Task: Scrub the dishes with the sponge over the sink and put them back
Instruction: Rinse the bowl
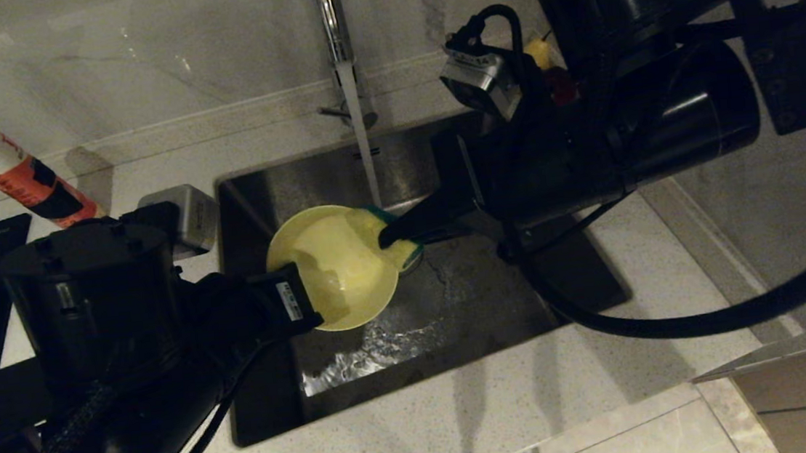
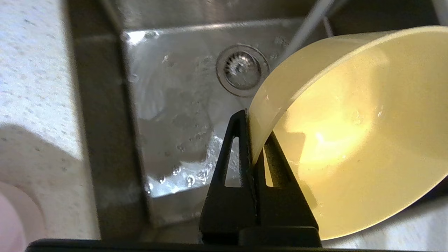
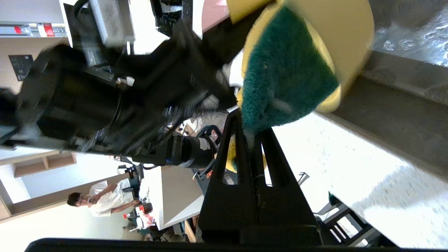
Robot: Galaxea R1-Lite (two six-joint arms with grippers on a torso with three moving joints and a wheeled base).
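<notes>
Pinching the yellow bowl's [image 1: 337, 265] rim, left hand [image 1: 308, 304] hangs over the sink's left part.

The left gripper [image 2: 251, 140] has its black fingers pinched together on the rim of the pale yellow bowl [image 2: 353, 140], which is tilted with its hollow facing the camera. Below it lies the wet steel sink [image 2: 175, 105], its round drain strainer [image 2: 241, 68] partly behind the bowl's edge. A thin stream of water [image 2: 308, 24] falls past the bowl, and speckled white countertop [image 2: 31, 87] borders the basin.
</notes>
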